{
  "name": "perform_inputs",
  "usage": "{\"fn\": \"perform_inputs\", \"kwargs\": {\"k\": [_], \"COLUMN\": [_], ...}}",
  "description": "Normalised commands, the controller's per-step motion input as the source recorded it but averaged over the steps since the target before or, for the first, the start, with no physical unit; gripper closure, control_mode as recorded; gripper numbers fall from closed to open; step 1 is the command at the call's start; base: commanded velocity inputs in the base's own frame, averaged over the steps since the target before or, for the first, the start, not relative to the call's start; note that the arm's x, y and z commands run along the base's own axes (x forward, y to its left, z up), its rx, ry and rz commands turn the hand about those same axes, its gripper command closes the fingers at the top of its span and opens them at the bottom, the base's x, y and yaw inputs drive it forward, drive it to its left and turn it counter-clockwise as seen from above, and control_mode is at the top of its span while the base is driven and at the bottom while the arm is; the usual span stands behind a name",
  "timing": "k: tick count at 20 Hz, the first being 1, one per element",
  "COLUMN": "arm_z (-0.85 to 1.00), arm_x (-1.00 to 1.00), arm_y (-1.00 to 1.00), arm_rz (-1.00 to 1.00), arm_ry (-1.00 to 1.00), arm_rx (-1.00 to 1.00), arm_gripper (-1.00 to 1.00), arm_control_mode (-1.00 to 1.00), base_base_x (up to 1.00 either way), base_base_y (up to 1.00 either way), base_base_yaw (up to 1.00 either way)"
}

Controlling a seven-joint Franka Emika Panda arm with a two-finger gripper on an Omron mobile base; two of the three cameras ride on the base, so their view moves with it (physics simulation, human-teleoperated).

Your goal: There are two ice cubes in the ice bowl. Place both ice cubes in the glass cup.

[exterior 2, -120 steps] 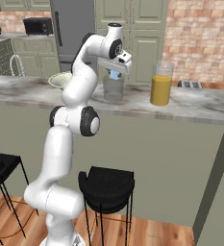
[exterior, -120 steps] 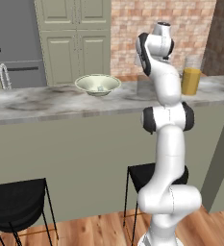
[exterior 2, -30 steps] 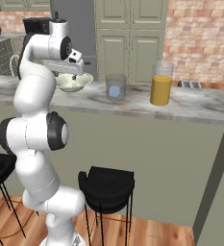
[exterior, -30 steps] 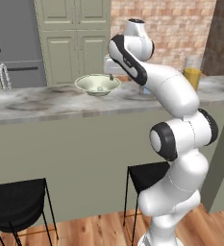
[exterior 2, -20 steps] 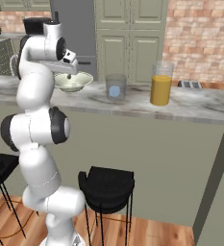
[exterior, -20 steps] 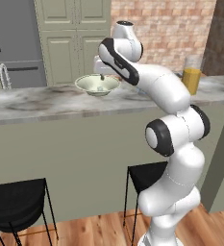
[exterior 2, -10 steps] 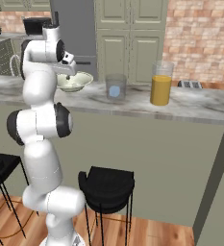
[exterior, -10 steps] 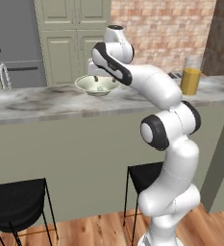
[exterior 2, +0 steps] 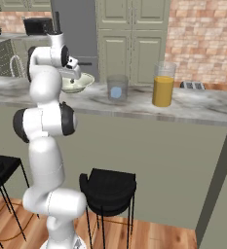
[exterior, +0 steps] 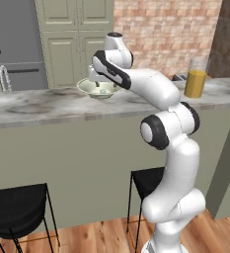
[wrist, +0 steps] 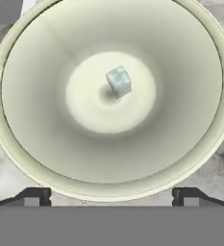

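Left base view: the tool point(exterior: 99, 85) is being brought over from the glass cup's side to above the ice bowl point(exterior: 87, 88) on the tabletop point(exterior: 32, 105).

Right base view: one ice cube is being shown inside the glass cup point(exterior 2: 117, 88), well aside of the tool.

Hand view: jaws are being held wide, empty; the remaining ice cube point(wrist: 118, 81) is being centred directly beneath, so the second pickup is judged next.

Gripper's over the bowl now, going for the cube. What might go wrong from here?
The ice cube is small against the wide-open gripper, so it may slip aside as the fingers close. The ice bowl slopes inward, so the fingertips could strike its wall. Afterwards, the glass cup is a narrow target.
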Motion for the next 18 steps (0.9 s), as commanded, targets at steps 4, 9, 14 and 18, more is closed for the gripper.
{"fn": "perform_inputs", "kwargs": {"k": [4, 9, 14, 18], "arm_z": [-0.10, -0.17, -0.18, -0.16], "arm_x": [0.37, 0.20, 0.13, 0.15], "arm_y": [0.00, 0.00, 0.00, 0.00], "arm_rz": [0.00, 0.00, 0.00, 0.00], "arm_ry": [0.00, 0.00, 0.00, 0.00], "arm_rx": [0.00, 0.00, 0.00, 0.00], "arm_gripper": [-1.00, -1.00, -1.00, -1.00], "arm_control_mode": [-1.00, -1.00, -1.00, -1.00], "base_base_x": [0.00, 0.00, 0.00, 0.00], "base_base_y": [0.00, 0.00, 0.00, 0.00], "base_base_yaw": [0.00, 0.00, 0.00, 0.00]}}
